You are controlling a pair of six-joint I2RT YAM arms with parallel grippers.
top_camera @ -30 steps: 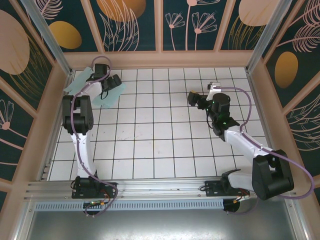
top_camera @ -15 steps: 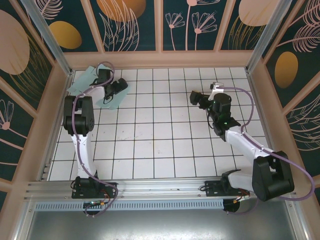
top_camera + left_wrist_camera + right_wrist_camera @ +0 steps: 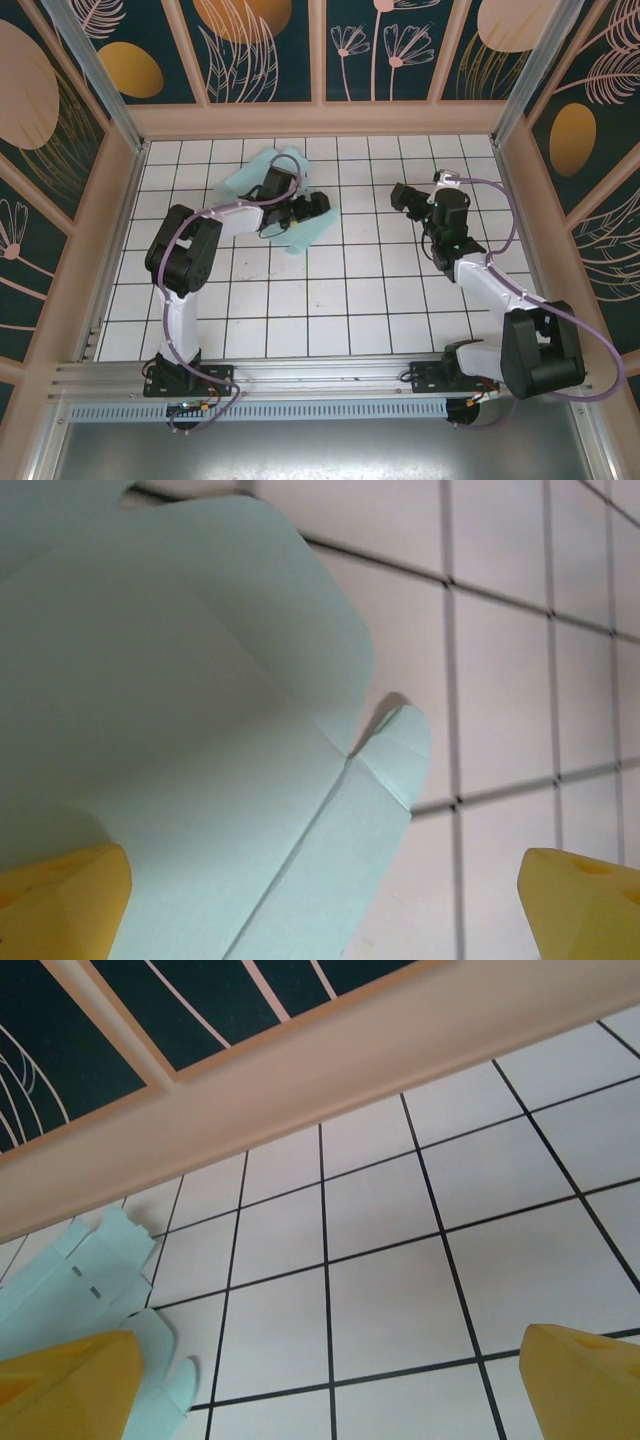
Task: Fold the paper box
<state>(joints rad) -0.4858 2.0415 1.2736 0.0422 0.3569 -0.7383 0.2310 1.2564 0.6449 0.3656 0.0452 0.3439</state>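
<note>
The paper box (image 3: 308, 233) is a flat, creased, pale mint-green cut-out lying on the white tiles at the back middle. My left gripper (image 3: 316, 207) hovers low over it, open. In the left wrist view the card (image 3: 180, 730) spreads under the left yellow fingertip (image 3: 65, 900), and its rounded flaps end between the wide-apart jaws of the left gripper (image 3: 325, 910). My right gripper (image 3: 402, 195) stands about two tiles to the right of the card, open and with nothing in it. The right wrist view has the card (image 3: 70, 1290) at its left edge, beyond the right gripper (image 3: 325, 1390).
A wooden rail (image 3: 320, 118) runs along the back wall, close behind both grippers, and shows again in the right wrist view (image 3: 330, 1060). Wooden side walls (image 3: 100, 220) and metal posts bound the tiled floor (image 3: 330, 290).
My left arm has swung right from the back left corner to the back middle, and the mint card has come along with it. The right gripper has shifted slightly right.
</note>
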